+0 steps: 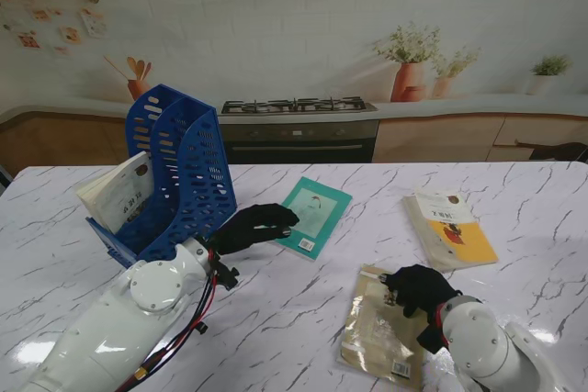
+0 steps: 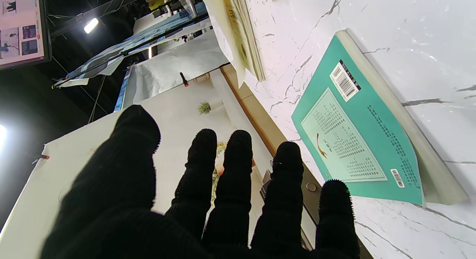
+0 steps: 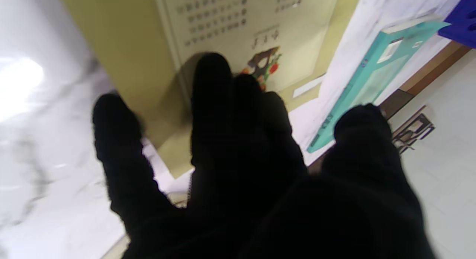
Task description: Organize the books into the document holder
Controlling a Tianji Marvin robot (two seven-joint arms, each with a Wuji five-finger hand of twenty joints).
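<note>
Stand view, left to right: your blue document holder (image 1: 184,172) already has one book (image 1: 119,192) inside. Your left hand (image 1: 250,227), fingers spread and empty, reaches the teal book (image 1: 314,216), barcode visible. Your right hand (image 1: 418,289) rests on the tan book (image 1: 378,332); whether it grips is unclear. The yellow book (image 1: 450,229) has unreadable print.
</note>
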